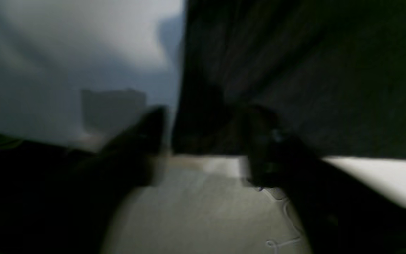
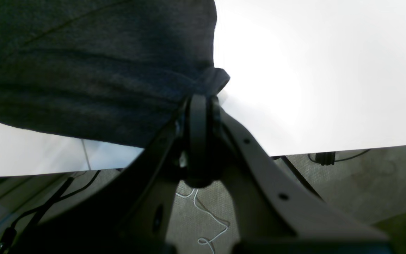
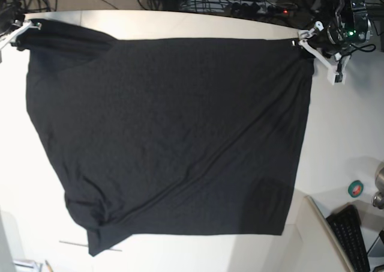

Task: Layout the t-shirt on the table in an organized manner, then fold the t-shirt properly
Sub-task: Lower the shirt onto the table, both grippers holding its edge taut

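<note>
Although the black t-shirt (image 3: 180, 122) lies broadly spread on the surface (image 3: 342, 122) in the base view, its lower-left part is bunched and no fold shows, so smoothing and all folding seem left. In the left wrist view, the left tool (image 1: 203, 144) stands apart over a corner. In the right wrist view, the right tool (image 2: 203, 102) is clamped on gathered fabric.

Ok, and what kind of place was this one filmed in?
Probably a robotics lab or workshop: robot arms work over a white table, with a keyboard beside it and loose cables on the floor.
</note>
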`<action>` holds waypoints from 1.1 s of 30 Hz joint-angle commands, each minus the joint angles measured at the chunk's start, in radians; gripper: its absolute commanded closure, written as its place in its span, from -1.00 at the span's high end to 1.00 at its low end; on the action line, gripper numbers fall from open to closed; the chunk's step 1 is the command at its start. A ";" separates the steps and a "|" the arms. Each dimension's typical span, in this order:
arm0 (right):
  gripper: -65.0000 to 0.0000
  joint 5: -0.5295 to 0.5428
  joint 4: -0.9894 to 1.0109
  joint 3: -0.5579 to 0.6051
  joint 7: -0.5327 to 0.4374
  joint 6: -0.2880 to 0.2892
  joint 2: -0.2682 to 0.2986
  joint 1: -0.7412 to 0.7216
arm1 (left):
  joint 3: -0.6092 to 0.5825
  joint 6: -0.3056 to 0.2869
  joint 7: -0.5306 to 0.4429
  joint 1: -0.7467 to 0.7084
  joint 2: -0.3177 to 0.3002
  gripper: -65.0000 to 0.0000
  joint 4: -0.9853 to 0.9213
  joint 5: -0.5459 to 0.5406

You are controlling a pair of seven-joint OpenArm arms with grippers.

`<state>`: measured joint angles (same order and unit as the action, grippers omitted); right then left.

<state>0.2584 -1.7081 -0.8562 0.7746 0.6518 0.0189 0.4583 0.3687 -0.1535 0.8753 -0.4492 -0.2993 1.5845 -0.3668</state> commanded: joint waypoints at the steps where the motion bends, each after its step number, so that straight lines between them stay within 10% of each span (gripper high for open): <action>1: -1.00 0.006 -0.011 -0.005 -0.014 0.000 0.014 0.003 | 0.026 0.004 -0.011 -0.001 -0.011 0.60 0.015 -0.002; 7: -1.00 0.006 -0.011 -0.005 -0.014 0.000 0.013 0.003 | 0.188 -0.016 -0.011 -0.029 0.018 0.96 0.080 -0.022; 20: -1.00 0.006 -0.011 -0.005 -0.014 0.000 0.013 0.003 | 0.281 -0.369 -0.017 -0.012 0.039 0.90 -0.129 -0.171; 33: -1.00 0.006 -0.011 -0.007 -0.014 0.000 0.013 0.006 | 0.198 -0.364 -0.018 0.036 0.068 0.78 -0.224 -0.165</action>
<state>0.2581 -1.7061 -0.8555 0.7746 0.6518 0.0189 0.4587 0.5690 -0.5243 0.8009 -0.4000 -0.2306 1.3674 -0.5514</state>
